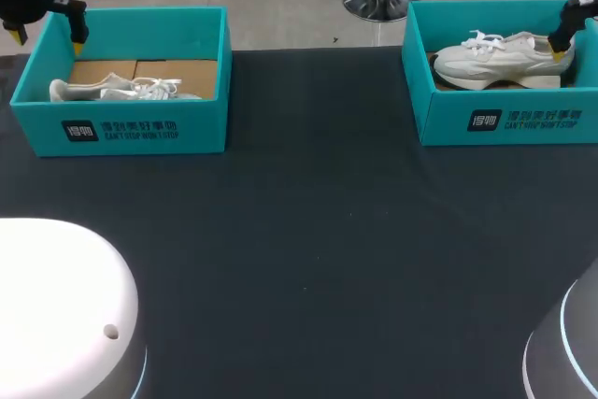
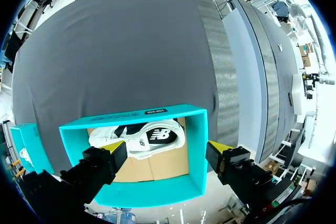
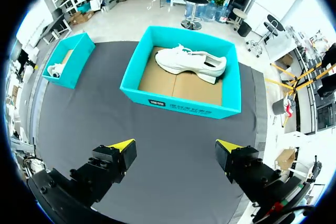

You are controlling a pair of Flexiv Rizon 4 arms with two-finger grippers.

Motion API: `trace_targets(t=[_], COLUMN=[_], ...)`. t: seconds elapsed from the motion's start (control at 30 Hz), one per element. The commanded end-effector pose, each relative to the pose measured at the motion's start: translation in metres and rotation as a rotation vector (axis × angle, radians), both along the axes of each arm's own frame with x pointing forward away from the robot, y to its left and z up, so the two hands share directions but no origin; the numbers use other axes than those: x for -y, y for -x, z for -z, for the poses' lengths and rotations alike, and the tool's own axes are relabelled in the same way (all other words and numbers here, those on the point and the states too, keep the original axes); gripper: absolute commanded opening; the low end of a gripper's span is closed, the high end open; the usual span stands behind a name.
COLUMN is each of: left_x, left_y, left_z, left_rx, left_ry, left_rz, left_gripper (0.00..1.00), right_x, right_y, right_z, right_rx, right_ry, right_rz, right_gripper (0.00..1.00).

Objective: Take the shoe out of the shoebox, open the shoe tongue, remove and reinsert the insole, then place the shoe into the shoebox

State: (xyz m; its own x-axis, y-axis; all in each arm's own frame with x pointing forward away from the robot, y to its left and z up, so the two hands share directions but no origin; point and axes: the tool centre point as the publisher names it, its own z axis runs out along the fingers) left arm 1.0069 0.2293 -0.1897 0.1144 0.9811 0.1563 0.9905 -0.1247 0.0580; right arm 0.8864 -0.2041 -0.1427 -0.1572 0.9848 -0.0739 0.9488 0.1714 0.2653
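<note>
Two teal shoeboxes stand at the table's far edge. In the left box (image 1: 131, 128) a white shoe (image 1: 112, 91) lies on its side. My left gripper (image 1: 47, 41) hangs open above that box's far left corner. In the left wrist view the box (image 2: 202, 145) and its shoe (image 2: 152, 137) lie ahead of the open left gripper (image 2: 167, 146), nothing held. The right box (image 1: 505, 119) holds a white shoe (image 1: 500, 61) resting on its sole. My right gripper (image 1: 575, 39) moves high in front of it. In the right wrist view the right gripper (image 3: 174, 144) is open and empty, with box (image 3: 181, 106) and shoe (image 3: 191, 61) ahead.
A dark cloth (image 1: 318, 249) covers the table in front of and between the boxes. Both boxes have brown cardboard floors. The left box (image 3: 68, 59) shows off to the side in the right wrist view.
</note>
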Motion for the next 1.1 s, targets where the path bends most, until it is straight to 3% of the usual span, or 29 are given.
trace_targets(t=[0.03, 0.07, 0.67, 0.8, 0.87, 1.1], left_x=[0.000, 0.000, 0.000, 0.000, 0.000, 0.000], left_y=[0.001, 0.001, 0.001, 0.001, 0.001, 0.001], left_z=[0.000, 0.000, 0.000, 0.000, 0.000, 0.000], left_rx=[0.002, 0.002, 0.002, 0.002, 0.002, 0.002], left_ry=[-0.001, -0.001, -0.001, -0.001, -0.001, -0.001], left_rz=[0.001, 0.001, 0.001, 0.001, 0.001, 0.001], left_gripper=[1.00, 1.00, 1.00, 1.00, 1.00, 1.00], right_x=[-0.002, -0.001, -0.001, 0.008, 0.013, 0.018], right_y=[-0.063, -0.065, -0.065, -0.081, -0.091, -0.133], right_z=[0.006, 0.008, 0.008, 0.021, 0.028, 0.053], right_rx=[-0.236, -0.285, -0.285, -0.307, -0.335, -0.308], right_ry=[0.044, 0.118, 0.118, 0.085, 0.122, 0.138], right_rz=[0.061, 0.088, 0.088, 0.284, 0.392, 0.508], right_gripper=[1.00, 1.00, 1.00, 1.00, 1.00, 1.00])
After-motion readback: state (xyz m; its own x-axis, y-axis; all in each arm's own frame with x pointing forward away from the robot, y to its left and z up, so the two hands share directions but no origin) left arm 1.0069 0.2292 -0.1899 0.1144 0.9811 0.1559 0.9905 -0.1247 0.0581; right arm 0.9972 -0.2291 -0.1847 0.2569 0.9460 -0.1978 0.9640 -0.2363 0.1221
